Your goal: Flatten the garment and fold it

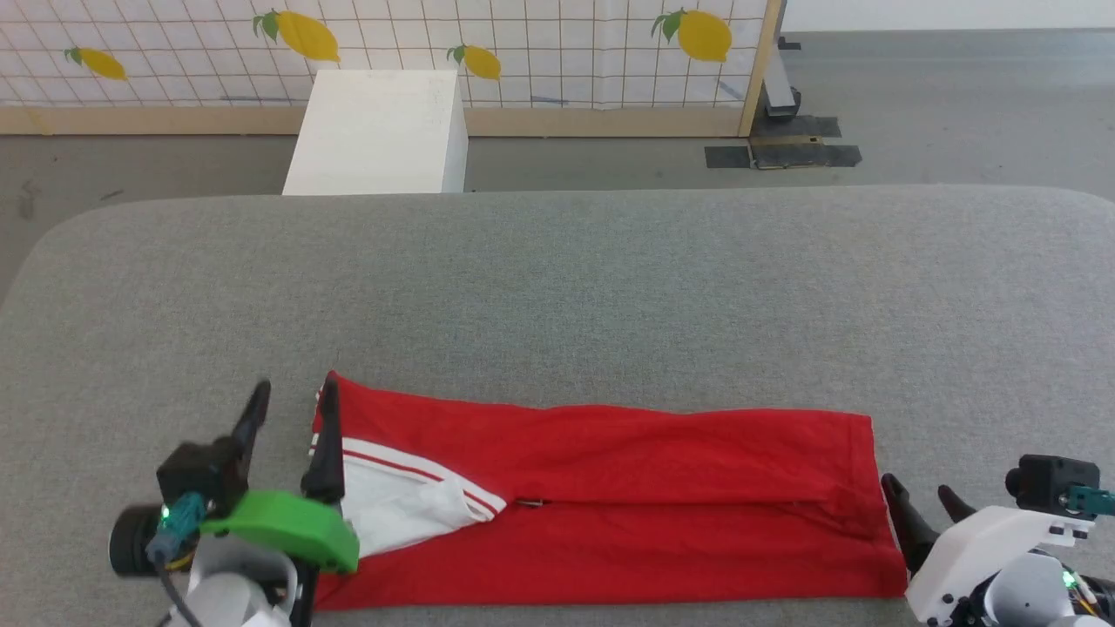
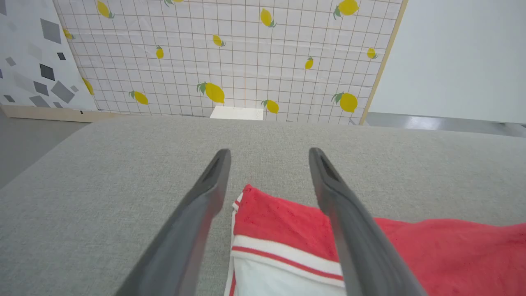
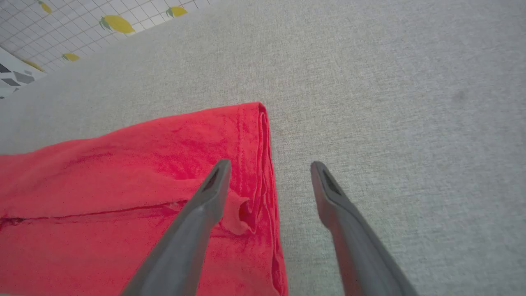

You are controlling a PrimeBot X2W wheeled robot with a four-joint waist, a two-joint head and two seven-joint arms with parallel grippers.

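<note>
The garment [image 1: 610, 496] lies on the grey table as a long red strip folded lengthwise, with a white sleeve and its red-striped trim [image 1: 409, 492] showing at the left end. My left gripper [image 1: 292, 405] hovers open over that left end, one finger over the cloth's corner and one over bare table; the corner [image 2: 271, 222] sits between its fingers. At the strip's right end my right gripper [image 1: 919, 492] stands open, straddling the folded edge [image 3: 265, 172]. Neither holds cloth.
The grey padded table [image 1: 557, 287] stretches far behind the garment. A white box [image 1: 379, 131] stands on the floor beyond the table's far edge, before a lemon-patterned screen [image 1: 523, 43]. The garment's near side lies close to the table's front edge.
</note>
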